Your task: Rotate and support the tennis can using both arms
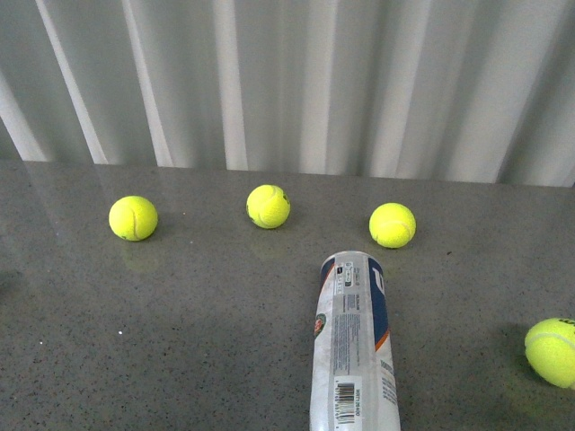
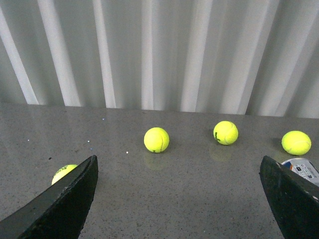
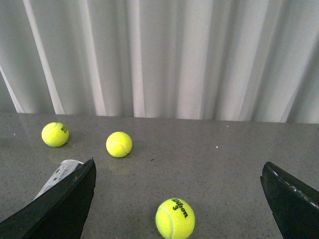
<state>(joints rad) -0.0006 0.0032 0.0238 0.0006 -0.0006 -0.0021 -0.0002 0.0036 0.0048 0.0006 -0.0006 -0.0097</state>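
Note:
The tennis can [image 1: 353,346] lies on its side on the grey table, lengthwise away from me, barcode near the bottom edge of the front view. Neither arm shows in the front view. My left gripper [image 2: 179,199] is open over bare table, and the can's end [image 2: 303,169] peeks out beside one of its fingers [image 2: 294,199]. My right gripper [image 3: 179,199] is open too, with a tennis ball [image 3: 175,218] lying on the table between its fingers. The can's end [image 3: 59,174] shows just past one finger [image 3: 65,204].
Three tennis balls [image 1: 133,218] [image 1: 268,206] [image 1: 393,224] sit in a row behind the can. Another ball [image 1: 551,351] lies at the right edge. A white folded curtain [image 1: 287,81] closes the back of the table [image 1: 180,341].

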